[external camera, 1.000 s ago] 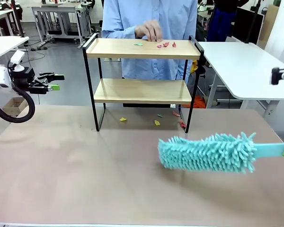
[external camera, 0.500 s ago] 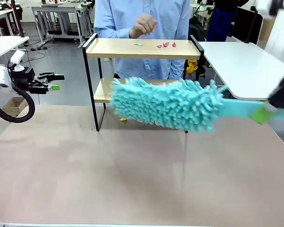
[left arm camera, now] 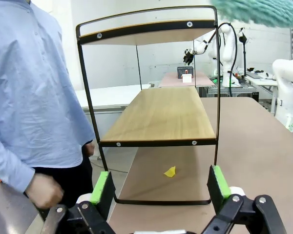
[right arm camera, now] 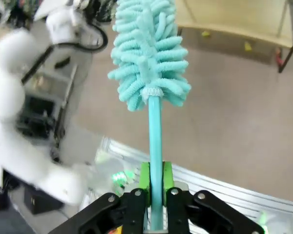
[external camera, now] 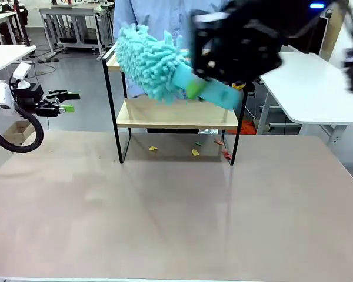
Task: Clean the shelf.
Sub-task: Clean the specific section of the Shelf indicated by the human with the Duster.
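A brown table (external camera: 165, 223) carries, at its far edge, the two-tier wooden shelf in a black metal frame (external camera: 176, 114). A fluffy teal duster (external camera: 150, 59), its handle clamped in the right arm's jaws, hovers by the top board's left end, slanting in toward it from the front. The left arm's jaws gape wide, well off to the left.

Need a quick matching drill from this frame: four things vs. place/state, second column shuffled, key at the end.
Things:
1. left gripper
2. right gripper
3. duster
4. yellow scrap

Place or state:
A. lying on the table under the shelf
B. shut on the duster's handle
C. open, holding nothing
D. raised beside the shelf's top board

Pairs: 1-C, 2-B, 3-D, 4-A
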Robot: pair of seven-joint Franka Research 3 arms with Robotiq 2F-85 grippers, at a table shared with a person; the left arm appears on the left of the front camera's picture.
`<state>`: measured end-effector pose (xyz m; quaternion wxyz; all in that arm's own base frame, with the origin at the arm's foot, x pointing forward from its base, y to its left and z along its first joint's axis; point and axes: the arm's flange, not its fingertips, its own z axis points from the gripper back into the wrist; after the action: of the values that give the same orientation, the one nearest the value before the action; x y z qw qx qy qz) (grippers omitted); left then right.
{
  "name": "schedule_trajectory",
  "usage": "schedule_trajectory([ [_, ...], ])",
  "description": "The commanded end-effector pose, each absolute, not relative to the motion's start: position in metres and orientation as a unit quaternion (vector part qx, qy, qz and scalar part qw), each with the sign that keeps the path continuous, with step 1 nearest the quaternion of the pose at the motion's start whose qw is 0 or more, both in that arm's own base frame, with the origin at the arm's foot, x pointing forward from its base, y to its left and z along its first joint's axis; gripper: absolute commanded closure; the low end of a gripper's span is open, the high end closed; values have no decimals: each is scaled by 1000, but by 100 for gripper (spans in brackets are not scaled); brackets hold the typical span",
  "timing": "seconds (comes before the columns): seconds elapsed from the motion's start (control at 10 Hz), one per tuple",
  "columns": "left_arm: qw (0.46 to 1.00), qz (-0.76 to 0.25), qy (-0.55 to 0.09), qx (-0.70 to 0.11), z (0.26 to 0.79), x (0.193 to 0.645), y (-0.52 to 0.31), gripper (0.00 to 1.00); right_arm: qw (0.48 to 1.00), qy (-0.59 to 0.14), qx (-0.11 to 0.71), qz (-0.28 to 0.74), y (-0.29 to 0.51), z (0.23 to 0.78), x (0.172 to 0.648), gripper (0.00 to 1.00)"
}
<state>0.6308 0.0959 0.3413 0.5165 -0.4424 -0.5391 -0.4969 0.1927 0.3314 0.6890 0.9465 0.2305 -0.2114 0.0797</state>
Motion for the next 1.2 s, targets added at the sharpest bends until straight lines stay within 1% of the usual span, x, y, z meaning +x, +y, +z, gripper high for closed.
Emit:
schedule_trajectory([
  [0.0,517,-500,-539,-440,345,630,95,0,946,-221,238,-5,356,706,233,87],
  [0.1,517,-500,-539,-440,345,630,95,0,949,-174,262,4,348,708,246,87],
  [0.2,517,-500,-539,-440,345,630,95,0,946,-215,238,33,343,691,216,87],
  [0.6,517,-500,-539,-440,345,630,95,0,946,-215,238,33,343,691,216,87],
  [0.7,517,-500,-539,-440,345,630,95,0,949,-205,234,46,351,693,218,87],
  [0.8,517,-500,-539,-440,345,630,95,0,949,-240,204,22,379,706,234,87],
  [0.9,517,-500,-539,-440,345,630,95,0,948,-259,182,10,397,714,254,87],
  [1.1,517,-500,-539,-440,345,630,95,0,948,-270,168,-8,425,718,290,87],
])
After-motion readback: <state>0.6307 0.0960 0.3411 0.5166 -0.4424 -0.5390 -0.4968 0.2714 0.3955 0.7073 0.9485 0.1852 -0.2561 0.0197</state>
